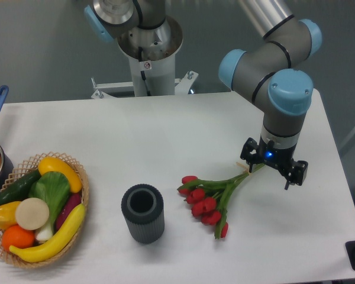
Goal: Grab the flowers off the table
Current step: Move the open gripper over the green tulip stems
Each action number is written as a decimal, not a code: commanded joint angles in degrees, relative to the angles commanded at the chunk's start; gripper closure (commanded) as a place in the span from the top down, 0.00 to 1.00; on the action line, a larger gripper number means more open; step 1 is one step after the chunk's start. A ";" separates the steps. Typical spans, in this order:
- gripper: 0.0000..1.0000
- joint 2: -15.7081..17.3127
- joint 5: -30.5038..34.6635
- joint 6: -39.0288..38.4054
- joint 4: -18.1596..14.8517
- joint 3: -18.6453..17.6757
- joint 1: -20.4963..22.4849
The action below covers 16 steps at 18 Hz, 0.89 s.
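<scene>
Under the arm's wrist, our gripper [274,167] sits over the stem ends of the flowers [210,203], but its fingertips are spread well above the table, not pinching the stems. From the gripper, the red buds lie on the table [183,127] to the left and nearer the camera, just beside a dark ribbed cylinder [142,213]. Farther left, a wicker basket [83,186] is cut off by the frame's edge.

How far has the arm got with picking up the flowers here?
Done: the gripper is over the stem end of the flowers. In hand: getting to the stems; the jaws are open above them. Left: closing on the stems and lifting, since the red buds lie on the table.
</scene>
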 joint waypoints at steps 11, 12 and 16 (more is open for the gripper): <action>1.00 -0.26 -2.28 -0.26 0.96 -1.13 0.17; 1.00 -0.09 -2.46 -0.26 2.36 -2.36 0.26; 1.00 0.17 -2.55 -0.26 9.83 -7.46 0.26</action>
